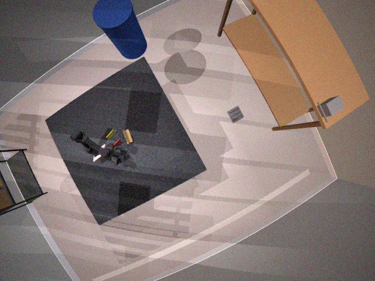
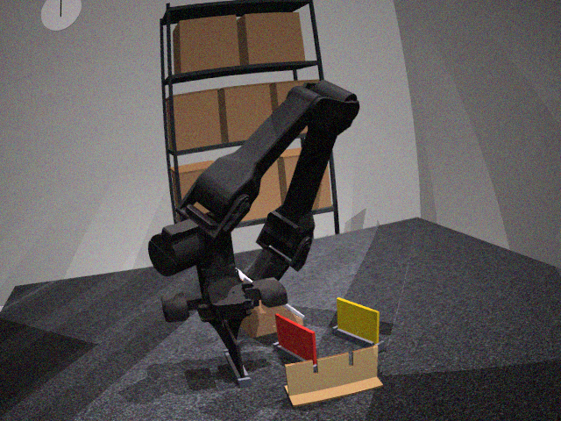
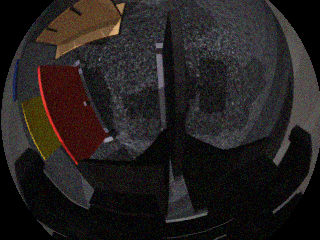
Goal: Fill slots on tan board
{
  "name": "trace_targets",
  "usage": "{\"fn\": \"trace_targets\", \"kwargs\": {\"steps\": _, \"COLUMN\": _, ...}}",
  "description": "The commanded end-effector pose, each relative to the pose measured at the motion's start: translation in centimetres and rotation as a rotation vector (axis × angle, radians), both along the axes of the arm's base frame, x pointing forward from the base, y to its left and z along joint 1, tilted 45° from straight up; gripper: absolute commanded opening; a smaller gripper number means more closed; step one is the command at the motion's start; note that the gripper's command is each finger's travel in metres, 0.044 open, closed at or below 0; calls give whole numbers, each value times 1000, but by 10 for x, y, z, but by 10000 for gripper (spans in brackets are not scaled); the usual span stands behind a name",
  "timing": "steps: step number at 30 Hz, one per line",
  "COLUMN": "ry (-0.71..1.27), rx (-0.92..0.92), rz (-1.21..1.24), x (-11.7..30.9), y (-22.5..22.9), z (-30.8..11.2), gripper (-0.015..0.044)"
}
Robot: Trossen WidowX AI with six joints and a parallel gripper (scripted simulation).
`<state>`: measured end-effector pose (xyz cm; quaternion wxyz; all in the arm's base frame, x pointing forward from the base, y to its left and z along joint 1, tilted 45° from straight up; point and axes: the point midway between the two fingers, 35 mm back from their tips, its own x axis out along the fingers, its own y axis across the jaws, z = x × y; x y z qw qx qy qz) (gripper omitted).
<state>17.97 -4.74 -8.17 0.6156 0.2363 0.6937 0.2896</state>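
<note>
"Dark floor mat (image 1: 179, 145), top view: contents?"

"Item: gripper (image 1: 121, 153) (image 2: 231, 337) (image 3: 170, 132), beside the red board (image 1: 117, 142) (image 2: 295, 338) (image 3: 67, 110). Item: standing tan board (image 1: 128, 136) (image 2: 332, 372) (image 3: 82, 24), past the red board from the gripper. Black board: not made out here."

"Exterior view?"

"Item: black board (image 2: 237, 362) (image 3: 176, 75), upright at the fingertips, low by its grey holder (image 2: 244, 381) (image 3: 161, 82). Fingers closed in on it, clamped. Tan board stands off to the gripper's side, beyond the red board; two slots, both unfilled."

"Wrist view?"

"Black board straight ahead of the gripper, seen nearly edge-on, long axis running away from it. Red board to its left, yellow board (image 1: 111, 133) (image 2: 358, 320) (image 3: 39, 127) farther left. Tan board ahead and left, its length running roughly crosswise to the black one."

"Judgement on the coming move?"

"Lift clear of the holder, then carry ahead and left, above the red board's top edge. Little turning looks needed; squareness to the slot decides it. Notch: hidden."
</note>
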Motion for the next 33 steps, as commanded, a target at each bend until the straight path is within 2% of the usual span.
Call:
{"fn": "trace_targets", "kwargs": {"steps": 1, "ry": -7, "rx": -1, "rz": -2, "x": 2, "y": -6, "z": 5, "gripper": 0}}
{"fn": "trace_targets", "kwargs": {"steps": 33, "ry": -6, "rx": -3, "rz": -2, "x": 11, "y": -51, "z": 52, "gripper": 0}}
